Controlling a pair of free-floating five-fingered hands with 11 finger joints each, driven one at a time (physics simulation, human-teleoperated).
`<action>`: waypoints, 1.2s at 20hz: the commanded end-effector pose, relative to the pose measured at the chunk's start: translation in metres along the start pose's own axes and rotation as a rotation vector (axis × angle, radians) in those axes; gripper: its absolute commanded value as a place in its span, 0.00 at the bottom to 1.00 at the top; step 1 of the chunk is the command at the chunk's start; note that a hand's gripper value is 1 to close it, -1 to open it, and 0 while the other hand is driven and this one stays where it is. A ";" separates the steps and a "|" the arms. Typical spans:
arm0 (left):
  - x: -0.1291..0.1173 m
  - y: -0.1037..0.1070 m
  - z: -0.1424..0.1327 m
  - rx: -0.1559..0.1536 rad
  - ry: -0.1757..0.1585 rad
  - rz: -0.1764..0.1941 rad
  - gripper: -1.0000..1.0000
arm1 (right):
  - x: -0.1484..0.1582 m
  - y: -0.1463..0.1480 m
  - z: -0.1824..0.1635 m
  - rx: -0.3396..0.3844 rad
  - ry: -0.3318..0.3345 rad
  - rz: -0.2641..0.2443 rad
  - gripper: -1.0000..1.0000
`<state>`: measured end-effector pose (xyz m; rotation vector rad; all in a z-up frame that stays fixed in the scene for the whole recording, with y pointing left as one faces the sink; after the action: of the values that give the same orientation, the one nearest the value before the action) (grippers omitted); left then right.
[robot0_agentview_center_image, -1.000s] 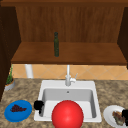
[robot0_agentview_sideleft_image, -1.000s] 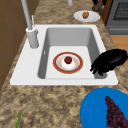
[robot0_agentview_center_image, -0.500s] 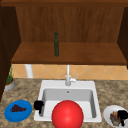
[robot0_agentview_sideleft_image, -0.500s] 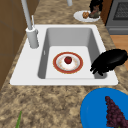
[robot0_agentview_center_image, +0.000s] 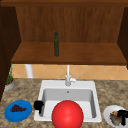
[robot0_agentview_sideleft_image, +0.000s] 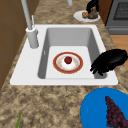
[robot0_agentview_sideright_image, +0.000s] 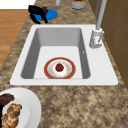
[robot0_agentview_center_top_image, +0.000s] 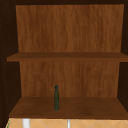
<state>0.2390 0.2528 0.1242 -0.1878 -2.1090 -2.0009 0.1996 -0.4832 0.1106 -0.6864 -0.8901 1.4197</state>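
My left hand (robot0_agentview_center_image: 38, 105) hovers at the sink's (robot0_agentview_center_image: 56, 83) left front rim, fingers relaxed and empty; it also shows as the hand (robot0_agentview_sideleft_image: 110, 61) in the left side view and the hand (robot0_agentview_sideright_image: 37, 13) in the right side view. Beside it lies a blue plate (robot0_agentview_center_image: 8, 113) with dark grapes (robot0_agentview_sideleft_image: 115, 115). My right hand (robot0_agentview_center_image: 122, 115) is over the white plate (robot0_agentview_center_image: 107, 116) of bread (robot0_agentview_sideright_image: 11, 116) and shows again as the hand (robot0_agentview_sideleft_image: 92, 7) in the left side view. In the basin sits a red-rimmed dish (robot0_agentview_sideleft_image: 68, 62) with a red round centre; from the front it is hidden behind a big red ball (robot0_agentview_center_image: 67, 115).
A grey faucet (robot0_agentview_center_image: 68, 77) stands behind the basin. A dark green bottle (robot0_agentview_center_top_image: 56, 98) stands on the lower wooden shelf (robot0_agentview_center_top_image: 87, 107). A potted plant (robot0_agentview_center_image: 10, 83) is at the counter's far left, and a stove (robot0_agentview_sideleft_image: 120, 12) is past the white plate.
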 end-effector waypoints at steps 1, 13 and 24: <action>0.000 0.000 0.000 0.000 0.000 0.000 0.50 | 0.000 0.016 0.008 0.017 -0.001 -0.005 1.00; 0.000 0.000 0.000 0.000 0.000 0.000 0.50 | -0.006 -0.033 0.010 -0.034 -0.013 -0.002 0.00; 0.000 0.000 0.000 0.000 0.000 0.000 0.50 | -0.032 -0.058 0.041 -0.050 -0.038 -0.001 0.00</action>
<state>0.2390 0.2528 0.1242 -0.1878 -2.1090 -2.0009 0.1996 -0.5147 0.1609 -0.6823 -0.9563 1.4150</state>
